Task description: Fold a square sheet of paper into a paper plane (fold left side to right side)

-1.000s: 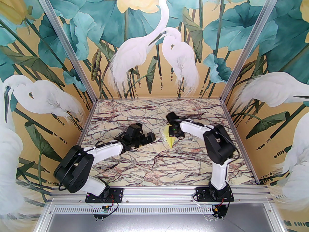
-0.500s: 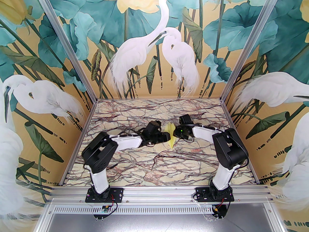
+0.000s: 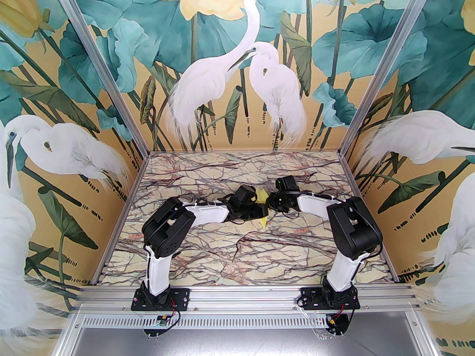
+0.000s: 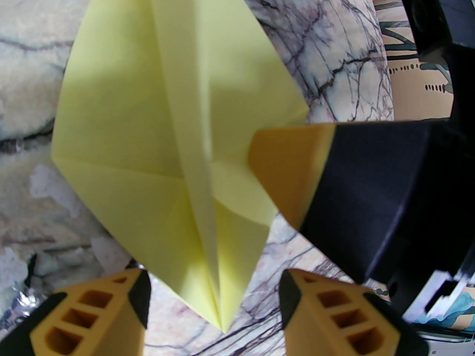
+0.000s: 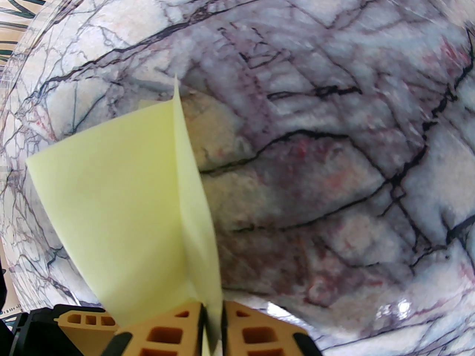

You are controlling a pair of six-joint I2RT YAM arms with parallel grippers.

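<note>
Marbled tabletop (image 3: pixel 230 258), heron mural (image 3: pixel 222 87) behind. Paper plane (image 3: pixel 262 197) near centre, pinched at fold by right end effector (image 5: pixel 213 321) at its 3 o'clock, likely steadying it; left end effector (image 4: pixel 215 295), jaws apart, straddles pointed tip from 9 o'clock.

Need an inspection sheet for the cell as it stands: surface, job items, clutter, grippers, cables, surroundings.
surface: marble-pattern table, pale worn-looking patches beside the plane.
job's things: paper plane, folded, centre ridge, between the two grippers.
clutter: nothing seen.
grippers: right gripper shut on the plane's edge; left gripper open, straddling its tip.
cables: wires at the base mounts, clear of the paper.
surroundings: heron mural walls, aluminium frame.
</note>
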